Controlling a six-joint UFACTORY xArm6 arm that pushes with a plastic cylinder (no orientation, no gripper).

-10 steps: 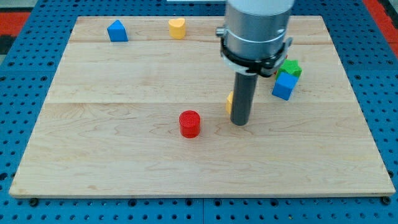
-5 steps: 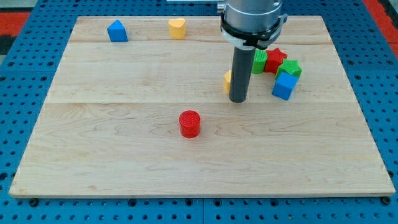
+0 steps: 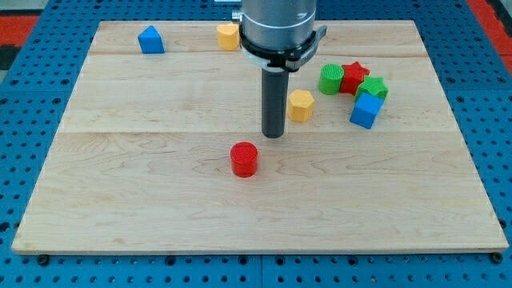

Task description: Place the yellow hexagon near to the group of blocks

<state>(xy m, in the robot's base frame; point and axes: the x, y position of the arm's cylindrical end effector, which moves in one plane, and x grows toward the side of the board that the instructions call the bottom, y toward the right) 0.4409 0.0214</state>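
Note:
The yellow hexagon (image 3: 302,105) lies on the wooden board (image 3: 160,200), right of centre. My tip (image 3: 274,134) rests on the board just left of and slightly below the hexagon, a small gap apart. To the hexagon's right is the group: a green cylinder (image 3: 331,79), a red star (image 3: 353,77), a green block (image 3: 374,88) and a blue cube (image 3: 366,110). The hexagon sits a short way left of the group, closest to the green cylinder.
A red cylinder (image 3: 244,159) stands below and left of my tip. A blue block (image 3: 150,39) lies at the top left. A yellow heart (image 3: 228,36) lies at the top, partly hidden behind the arm.
My tip has moved left, from the hexagon's right side to its left. The hexagon, earlier mostly hidden behind the rod, has been pushed up the board and now shows in full.

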